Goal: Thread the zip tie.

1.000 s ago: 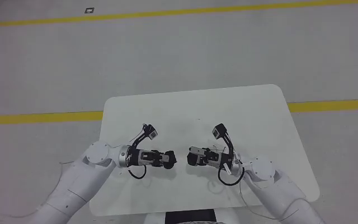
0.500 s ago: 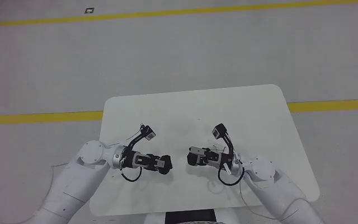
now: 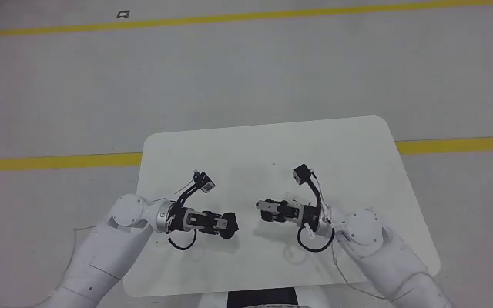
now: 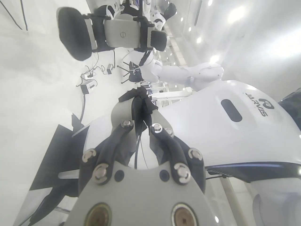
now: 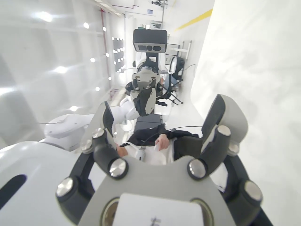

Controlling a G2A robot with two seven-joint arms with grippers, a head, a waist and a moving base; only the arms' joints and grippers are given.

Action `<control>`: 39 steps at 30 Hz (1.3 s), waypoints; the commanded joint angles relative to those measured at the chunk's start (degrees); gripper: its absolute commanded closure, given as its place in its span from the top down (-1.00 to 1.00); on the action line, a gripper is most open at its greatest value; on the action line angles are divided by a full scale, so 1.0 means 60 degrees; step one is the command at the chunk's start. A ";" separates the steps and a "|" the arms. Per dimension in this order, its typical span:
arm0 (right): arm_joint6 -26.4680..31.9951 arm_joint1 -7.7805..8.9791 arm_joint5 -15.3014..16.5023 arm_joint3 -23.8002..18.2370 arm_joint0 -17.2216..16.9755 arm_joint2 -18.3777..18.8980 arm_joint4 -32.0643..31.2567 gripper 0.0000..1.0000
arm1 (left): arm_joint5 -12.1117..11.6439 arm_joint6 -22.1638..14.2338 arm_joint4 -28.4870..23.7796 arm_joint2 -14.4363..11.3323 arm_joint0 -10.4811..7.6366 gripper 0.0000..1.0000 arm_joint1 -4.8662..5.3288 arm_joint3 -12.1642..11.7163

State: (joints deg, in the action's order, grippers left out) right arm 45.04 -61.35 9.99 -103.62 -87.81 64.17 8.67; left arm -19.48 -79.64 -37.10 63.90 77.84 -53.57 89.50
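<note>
My left gripper (image 3: 229,224) (image 4: 141,96) hovers low over the white table (image 3: 308,146), near its front middle. It is shut on a thin black zip tie (image 4: 138,145), which runs back between the fingers toward the palm. My right gripper (image 3: 264,206) (image 5: 162,106) faces it across a short gap and stands open with nothing between its black pads (image 5: 107,118). In the right wrist view the left gripper (image 5: 142,106) shows farther off, its dark tips pressed together. The left wrist view shows the right gripper (image 4: 117,36) farther off, jaws spread wide.
The table's front edge (image 3: 231,291) lies close behind both arms. Bare tabletop stretches beyond the grippers to the far edge (image 3: 269,125). Yellow lines (image 3: 69,162) cross the grey floor around the table.
The left gripper has pulled back from the right one, toward the table's front left, widening the gap. The right gripper has turned at the wrist and shifted slightly toward the table's middle.
</note>
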 commanded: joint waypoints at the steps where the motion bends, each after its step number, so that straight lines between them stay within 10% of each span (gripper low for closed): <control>1: 0.0085 0.0082 -0.0456 -0.0545 -0.0010 0.0224 -0.0924 1.00 | 0.0000 0.0000 0.0000 0.0000 0.0000 -1.00 0.0000 -0.0001; 11: 0.1397 0.0378 -0.2638 -0.2247 0.0072 0.0373 -0.4674 1.00 | 0.0000 0.0000 0.0000 0.0000 0.0000 -1.00 0.0000 -0.0001; 20: 0.1678 0.0396 -0.2626 -0.2301 0.0120 0.0083 -0.5296 1.00 | 0.0000 0.0000 0.0000 0.0000 0.0000 -1.00 0.0000 -0.0001; 31: 0.3600 0.0391 -0.3627 -0.2668 0.1240 -0.1351 -0.9327 1.00 | 0.0000 0.0000 0.0000 0.0000 0.0000 -1.00 0.0000 -0.0001; 39: 0.3470 0.0380 -0.3600 -0.2609 0.1249 -0.1394 -0.9381 1.00 | 0.0000 0.0000 0.0000 0.0000 0.0000 -1.00 0.0000 -0.0001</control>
State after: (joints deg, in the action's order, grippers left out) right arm 66.72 -59.05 -11.74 -119.58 -80.19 55.77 -47.60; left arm -19.48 -79.64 -37.10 63.90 77.84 -53.56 89.49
